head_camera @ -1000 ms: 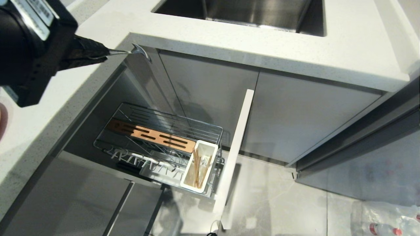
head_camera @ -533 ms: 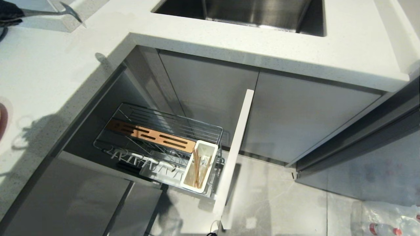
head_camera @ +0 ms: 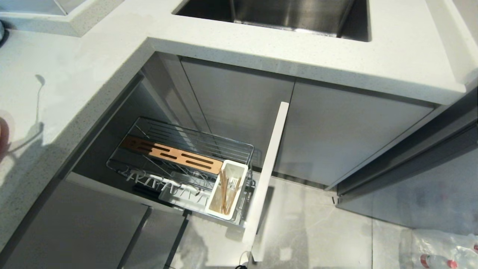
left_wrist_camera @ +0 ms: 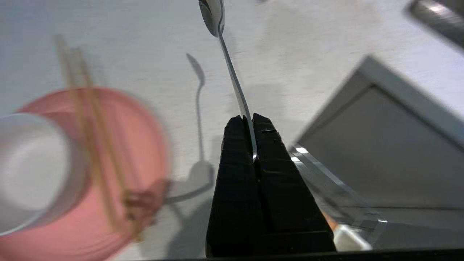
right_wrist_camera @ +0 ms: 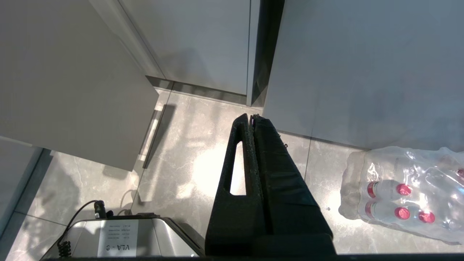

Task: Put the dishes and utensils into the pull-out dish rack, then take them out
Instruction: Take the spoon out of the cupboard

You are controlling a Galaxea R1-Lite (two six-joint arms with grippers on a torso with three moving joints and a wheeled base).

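In the left wrist view my left gripper point(left_wrist_camera: 248, 117) is shut on the handle of the grey metal spoon point(left_wrist_camera: 232, 72), which sticks out ahead over the white counter point(left_wrist_camera: 145, 43). Beside it lies the pink plate point(left_wrist_camera: 141, 145) with a cream bowl point(left_wrist_camera: 29, 170) and a pair of chopsticks point(left_wrist_camera: 94, 127) on it. This gripper is outside the head view, where only the plate's edge point(head_camera: 2, 134) shows. The pull-out dish rack point(head_camera: 239, 146) stands open below the counter. Wooden chopsticks point(head_camera: 224, 194) stand in its white cutlery box point(head_camera: 241, 175). My right gripper point(right_wrist_camera: 252, 116) hangs shut and empty over the floor.
The drawer front point(head_camera: 269, 168) juts out at the rack's right end. A steel sink point(head_camera: 291, 15) is set in the counter behind. A wrapped pack of water bottles point(right_wrist_camera: 406, 192) lies on the floor, and the robot's base point(right_wrist_camera: 119, 235) is below the right arm.
My left arm has carried the spoon leftward from above the counter's corner and left the head view; only the spoon's shadow remains there. The right arm and the rack are unchanged.
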